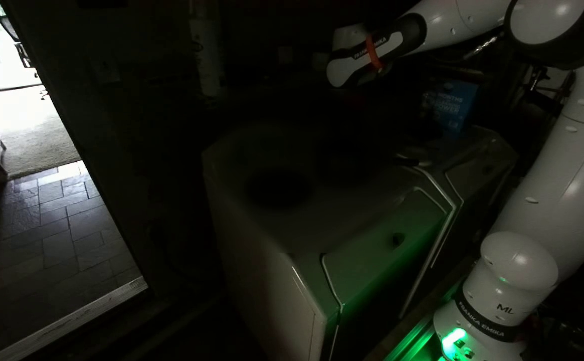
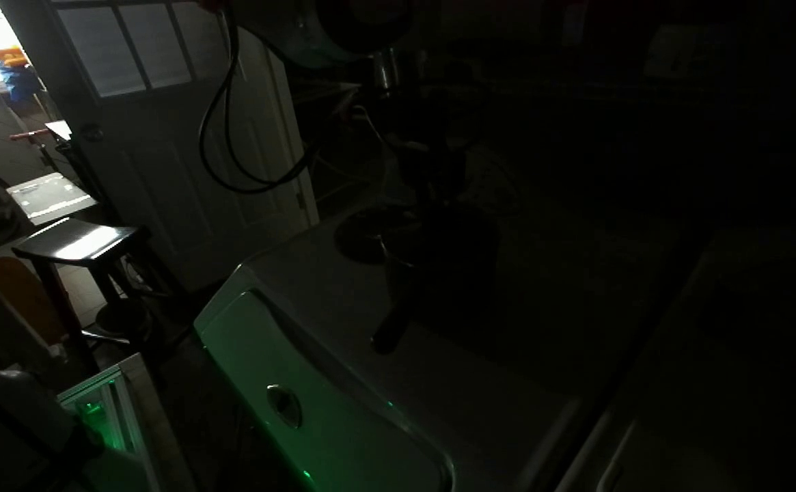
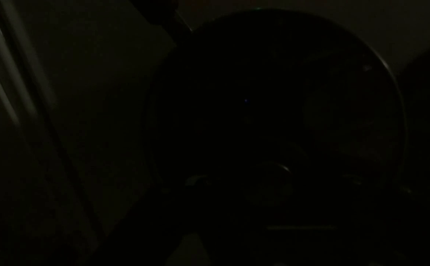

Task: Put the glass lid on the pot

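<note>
Far left in an exterior view, a dark stool (image 2: pixel 80 239), its seat gleaming! Next along, a panelled door (image 2: pixel 165 171), black cables (image 2: pixel 216 137) looping down in front of it. On to the desk (image 2: pixel 309 270), front panel washed green, and there lies a flat dark disc (image 2: pixel 360 236). Just right of that, the pot (image 2: pixel 449 273), near-black and sitting on the desk, handle (image 2: pixel 391 331) pointing toward the front edge. And right over it hangs the tool (image 2: pixel 438 196), tips close to the pot's top! Apart, together, clamped on something? Too dark, I cannot tell.

Also in an exterior view, stone floor (image 1: pixel 66 200) shows at far left, then the white arm (image 1: pixel 452 25) stretches above the desk, a red band (image 1: pixel 373 52) around it. A blue box (image 1: pixel 454 108) stands beneath the arm, and the arm's base (image 1: pixel 497 301) glows green lower right.

Over to the wrist view: pale strips (image 3: pixel 11 62) on the left, the handle upper left, then a big round rim (image 3: pixel 384 64) with a small curved glint lower down. Pot's mouth or the glass lid's edge? Too murky, I cannot tell!
</note>
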You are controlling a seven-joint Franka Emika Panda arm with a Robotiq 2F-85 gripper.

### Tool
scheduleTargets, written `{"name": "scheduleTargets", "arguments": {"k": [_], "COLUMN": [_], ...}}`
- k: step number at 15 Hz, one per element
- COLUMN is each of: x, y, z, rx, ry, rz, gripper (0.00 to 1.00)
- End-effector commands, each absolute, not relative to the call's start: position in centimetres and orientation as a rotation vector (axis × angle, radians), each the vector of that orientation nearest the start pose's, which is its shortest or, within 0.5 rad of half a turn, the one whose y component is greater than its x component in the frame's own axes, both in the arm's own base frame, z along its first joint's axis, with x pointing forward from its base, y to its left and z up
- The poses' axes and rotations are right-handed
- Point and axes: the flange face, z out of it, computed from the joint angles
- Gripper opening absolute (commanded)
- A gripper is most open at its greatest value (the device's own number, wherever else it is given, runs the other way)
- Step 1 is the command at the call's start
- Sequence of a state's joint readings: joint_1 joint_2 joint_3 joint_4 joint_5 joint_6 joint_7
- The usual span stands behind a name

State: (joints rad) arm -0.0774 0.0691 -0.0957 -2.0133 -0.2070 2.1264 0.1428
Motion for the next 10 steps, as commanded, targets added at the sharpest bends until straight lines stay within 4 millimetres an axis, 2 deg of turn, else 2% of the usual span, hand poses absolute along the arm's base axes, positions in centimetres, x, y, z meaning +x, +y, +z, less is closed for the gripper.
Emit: {"name": "scheduleTargets", "arguments": {"k": [1,10], "x": [56.14,56.24], "y": [-10.62,-10.09], "z": [42.79,42.6], "rx": [-3.353,-3.338], "ry": [0.321,0.299], "rz": [-0.1,-0.081], "gripper": [0.34,0.34]}}
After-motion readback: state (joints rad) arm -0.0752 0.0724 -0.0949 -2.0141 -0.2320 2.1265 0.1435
